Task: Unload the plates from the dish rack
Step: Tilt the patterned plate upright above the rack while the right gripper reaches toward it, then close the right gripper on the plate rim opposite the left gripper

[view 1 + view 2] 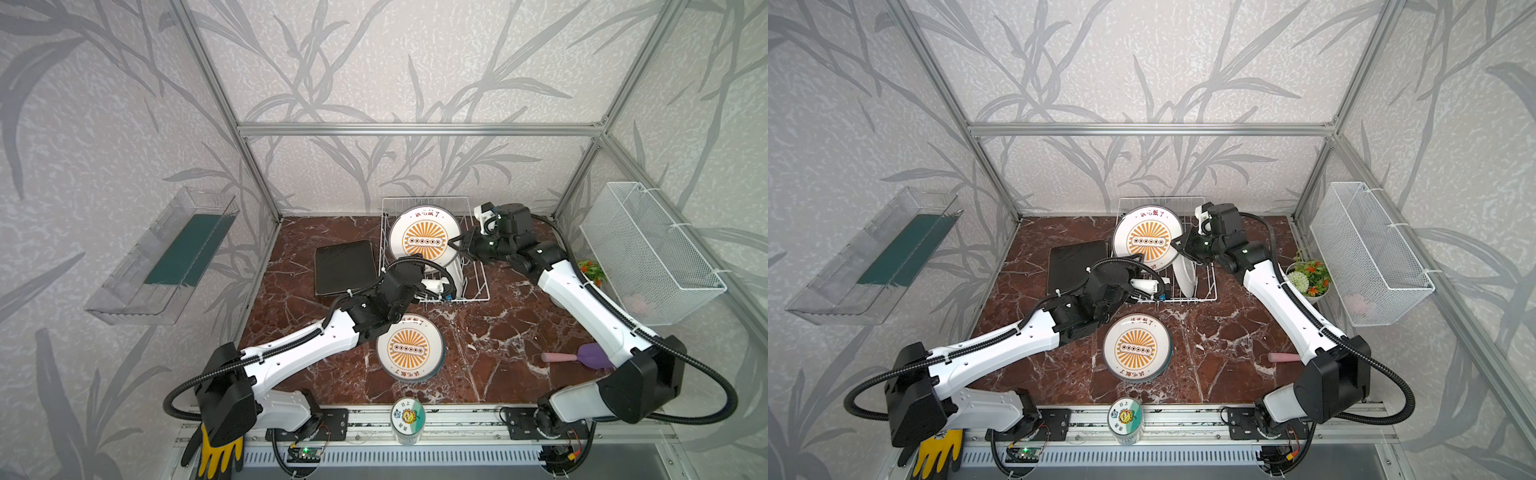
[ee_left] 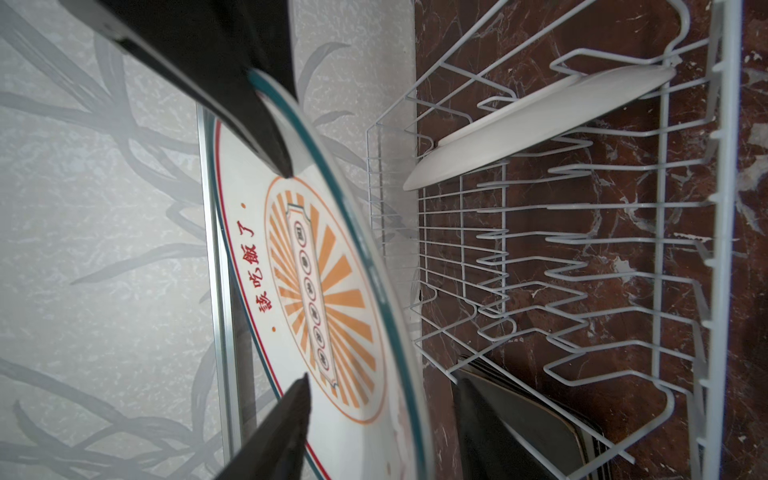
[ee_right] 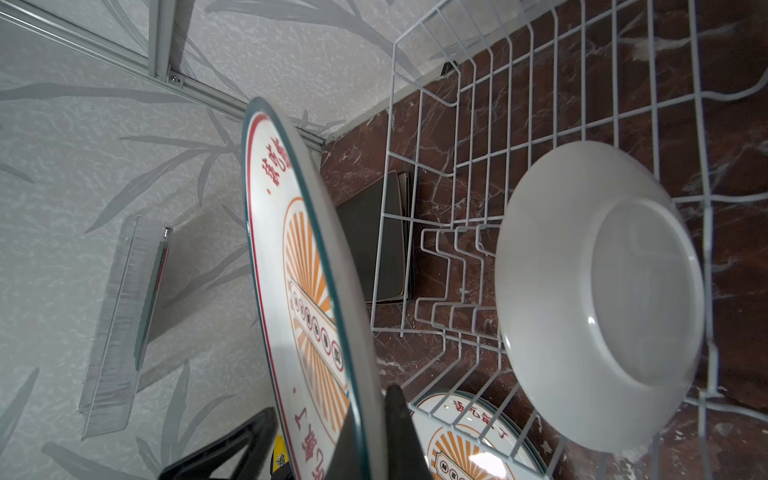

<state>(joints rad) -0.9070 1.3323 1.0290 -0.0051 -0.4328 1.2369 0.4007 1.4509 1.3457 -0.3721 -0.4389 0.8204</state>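
Your right gripper (image 1: 456,245) clamped the upright sunburst plate (image 1: 424,239) at 12 o'clock in the dish rack (image 1: 457,300); left gripper (image 2: 296,274) gaped astride it. Unloaded: round plates (image 1: 409,347) at the rack's 6 o'clock, black plates (image 1: 343,268) at 9. One white plate (image 3: 598,291) sat racked.

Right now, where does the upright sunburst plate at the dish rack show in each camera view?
Top view: upright sunburst plate just above centre, over the dish rack's far end.
Top view: plate again just above centre.
Left wrist: plate mid-frame, printed face showing.
Right wrist: plate mid-frame, nearly edge-on.
Shared landmark: the white wire rack beside it.
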